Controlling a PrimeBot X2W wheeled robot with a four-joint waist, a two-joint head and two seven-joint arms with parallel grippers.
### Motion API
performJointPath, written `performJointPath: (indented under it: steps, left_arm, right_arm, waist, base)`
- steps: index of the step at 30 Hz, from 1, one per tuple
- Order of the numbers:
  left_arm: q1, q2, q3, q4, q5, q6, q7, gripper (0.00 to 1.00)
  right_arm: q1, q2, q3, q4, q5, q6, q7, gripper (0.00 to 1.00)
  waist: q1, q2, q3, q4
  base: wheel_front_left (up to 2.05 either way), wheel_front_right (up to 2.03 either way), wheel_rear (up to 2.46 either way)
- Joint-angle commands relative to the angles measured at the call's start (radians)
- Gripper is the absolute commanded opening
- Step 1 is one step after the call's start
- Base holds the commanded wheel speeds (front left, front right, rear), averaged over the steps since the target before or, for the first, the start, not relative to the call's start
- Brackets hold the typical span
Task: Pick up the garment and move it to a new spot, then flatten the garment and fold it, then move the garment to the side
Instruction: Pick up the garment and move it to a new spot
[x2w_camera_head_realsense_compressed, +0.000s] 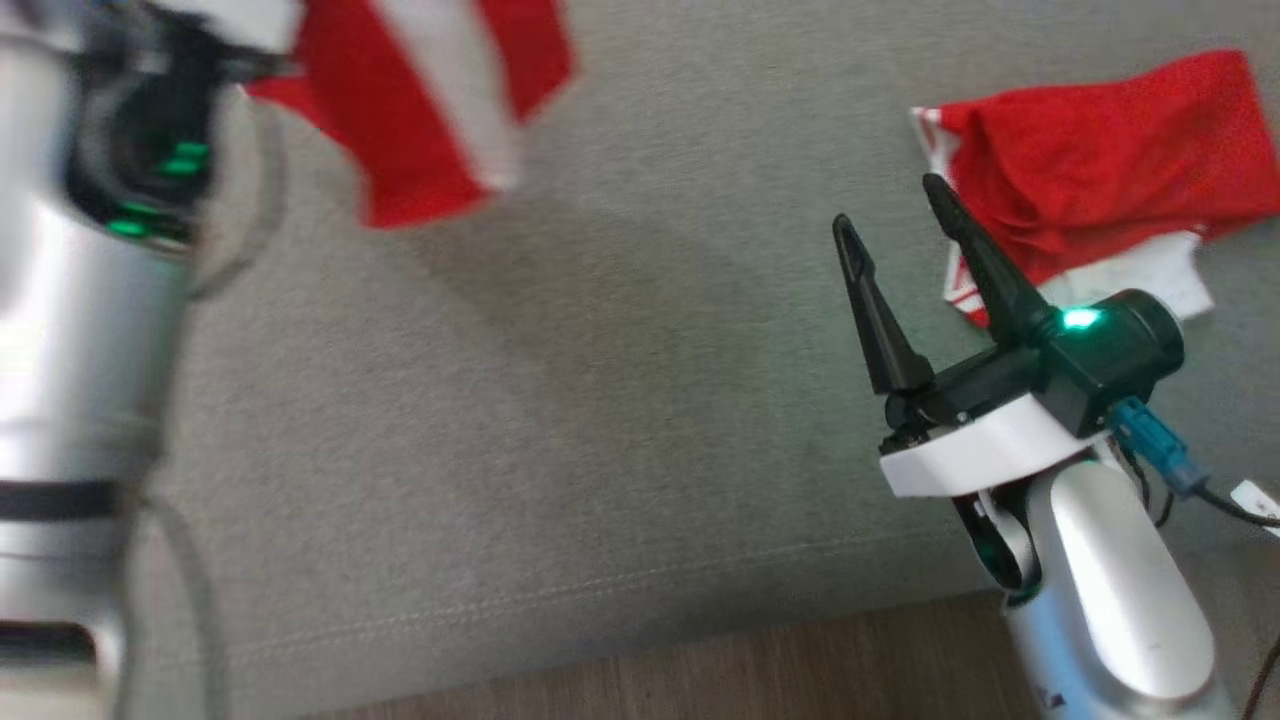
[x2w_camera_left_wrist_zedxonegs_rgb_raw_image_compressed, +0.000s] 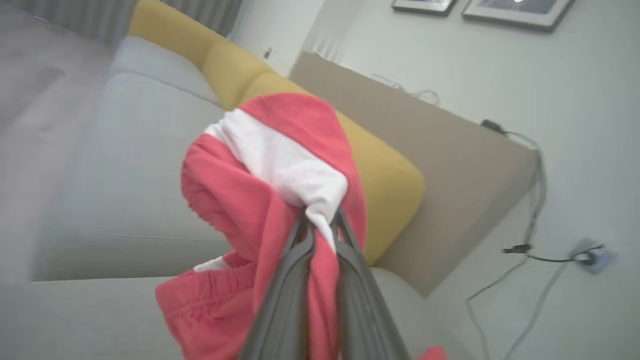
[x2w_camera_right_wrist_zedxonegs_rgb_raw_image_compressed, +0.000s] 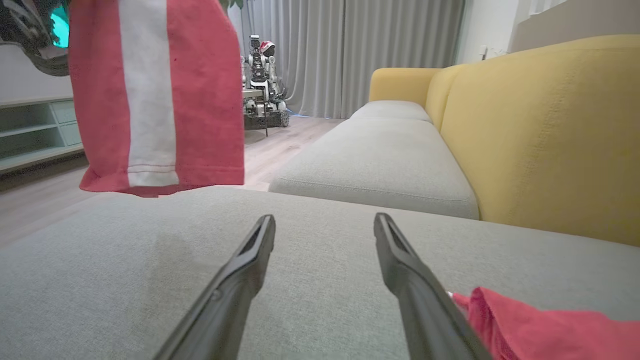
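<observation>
Plainly the garment is light, limp cloth, hanging upper left in the head view, pinched in the closed left gripper; a hem probably holds best. Right gripper gapes empty.

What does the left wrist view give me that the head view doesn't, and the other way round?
Left wrist: the left tool shut on the red-and-white cloth, the yellow backrest and wall cables. Head: the right tool open above the grey cushion, a red pile lying beside it, and wood floor. Both: the hanging cloth and the grey cushion.
</observation>
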Motion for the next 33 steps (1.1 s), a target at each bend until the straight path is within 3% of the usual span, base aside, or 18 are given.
performJointPath:
  steps: [1,4,8,12,17,18,19,20,26,33]
  left_arm:
    - [-0.015,-0.005,0.048,-0.088,-0.024,0.047,0.009,0.00]
    - [0.001,-0.092,0.061,-0.181,-0.062,0.145,0.001,0.00]
    - [0.046,-0.188,0.035,-0.245,-0.053,0.237,-0.044,0.00]
    - [0.134,-0.247,-0.001,-0.198,-0.023,0.280,-0.126,0.00]
    - [0.244,-0.263,-0.068,0.002,0.043,0.280,-0.223,0.00]
    - [0.259,-0.262,-0.091,0.053,0.053,0.273,-0.218,0.04]
    - [0.266,-0.256,-0.116,0.098,0.072,0.264,-0.219,0.91]
    - [0.270,-0.249,-0.131,0.138,0.091,0.257,-0.230,1.00]
    - [0.236,-0.217,-0.147,0.250,0.151,0.197,-0.311,1.00]
    - [0.223,-0.133,-0.045,0.174,0.263,0.166,-0.351,1.00]
  right_arm:
    - [0.012,0.009,0.021,-0.028,0.007,0.000,-0.010,1.00]
    - [0.007,0.009,0.017,-0.028,0.010,0.000,-0.015,1.00]
    - [0.000,0.009,0.008,-0.027,0.018,0.000,-0.020,1.00]
    - [-0.008,0.009,0.017,-0.020,0.026,0.000,-0.024,1.00]
    - [-0.020,0.009,0.034,-0.015,0.037,0.000,-0.027,1.00]
    - [-0.021,0.009,0.035,-0.015,0.037,0.000,-0.027,1.00]
    - [-0.022,0.009,0.035,-0.015,0.037,0.000,-0.028,1.00]
    - [-0.023,0.009,0.035,-0.014,0.036,0.000,-0.028,1.00]
    - [-0.019,0.009,0.032,-0.007,0.022,0.000,-0.029,1.00]
    - [-0.004,0.009,0.025,0.010,0.002,0.000,-0.029,1.00]
  waist:
    - [0.0000,-0.0001,-0.012,-0.028]
    - [0.0000,-0.0001,-0.014,-0.054]
    - [0.0000,-0.0001,-0.009,-0.085]
    - [0.0000,-0.0001,-0.002,-0.116]
    - [0.0000,-0.0001,0.004,-0.144]
    - [0.0000,-0.0001,0.006,-0.146]
    - [0.0000,-0.0001,0.008,-0.147]
    - [0.0000,-0.0001,0.010,-0.148]
    - [0.0000,-0.0001,0.010,-0.119]
    - [0.0000,-0.0001,-0.036,-0.048]
  base:
    - [0.00,0.00,0.00]
    - [0.00,0.00,0.00]
    - [0.00,0.00,0.00]
    - [0.00,0.00,0.00]
    - [0.00,0.00,0.00]
    - [0.00,0.00,0.00]
    - [0.00,0.00,0.00]
    - [0.00,0.00,0.00]
    - [0.00,0.00,0.00]
    - [0.00,0.00,0.00]
